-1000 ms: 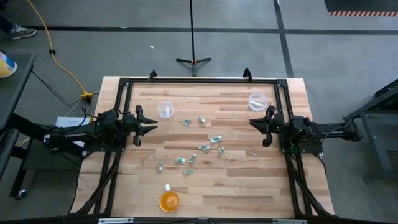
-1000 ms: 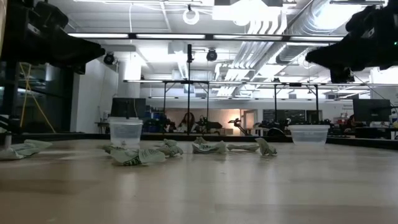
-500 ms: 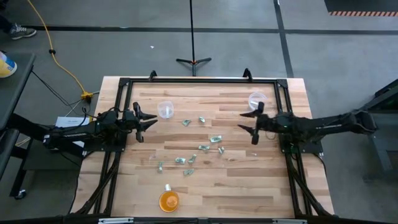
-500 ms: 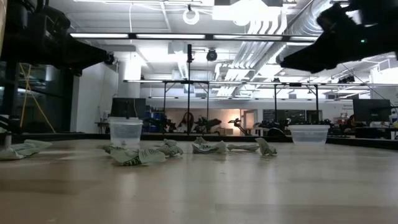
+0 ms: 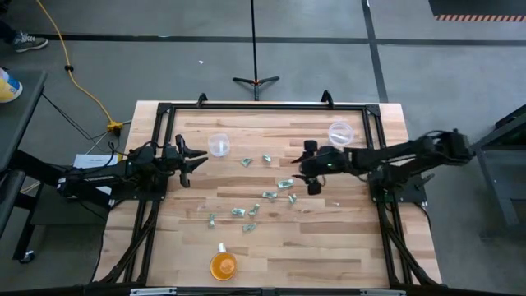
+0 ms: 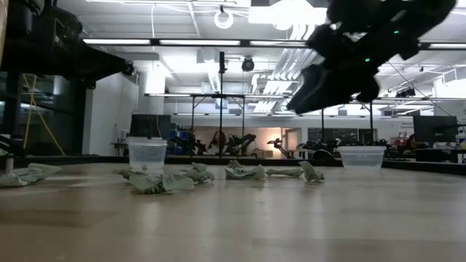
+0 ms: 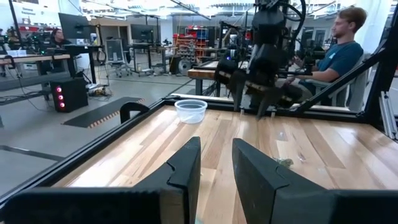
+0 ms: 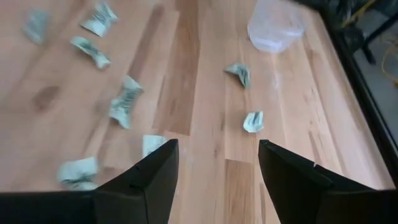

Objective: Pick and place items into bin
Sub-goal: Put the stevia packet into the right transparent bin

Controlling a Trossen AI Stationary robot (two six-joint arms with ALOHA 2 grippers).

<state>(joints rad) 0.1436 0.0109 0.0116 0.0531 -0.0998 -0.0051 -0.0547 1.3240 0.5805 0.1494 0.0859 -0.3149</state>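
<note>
Several tiny pale-green and silvery items [image 5: 269, 195] lie scattered on the wooden table's middle, also seen from the right wrist [image 8: 126, 102]. Two clear cups stand at the far side, one on the left [image 5: 218, 145] and one on the right [image 5: 339, 131]. My right gripper [image 5: 306, 168] hovers open above the right part of the scatter, fingers tilted down [image 8: 217, 149], with one item [image 8: 253, 121] just beyond its tips. My left gripper [image 5: 197, 159] waits at the left, near the left cup. Its fingers [image 7: 216, 162] stand a narrow gap apart with nothing between them.
An orange round cup [image 5: 223, 265] stands near the table's front edge. A black frame [image 5: 263, 107] runs around the tabletop. A person [image 7: 339, 43] sits beyond the table's right side. Bare wood lies at the front right [image 5: 345, 247].
My right gripper has travelled from the table's right edge toward the left, out over the scattered items. It has come lower and tipped its fingers downward. My left gripper and the items have stayed put.
</note>
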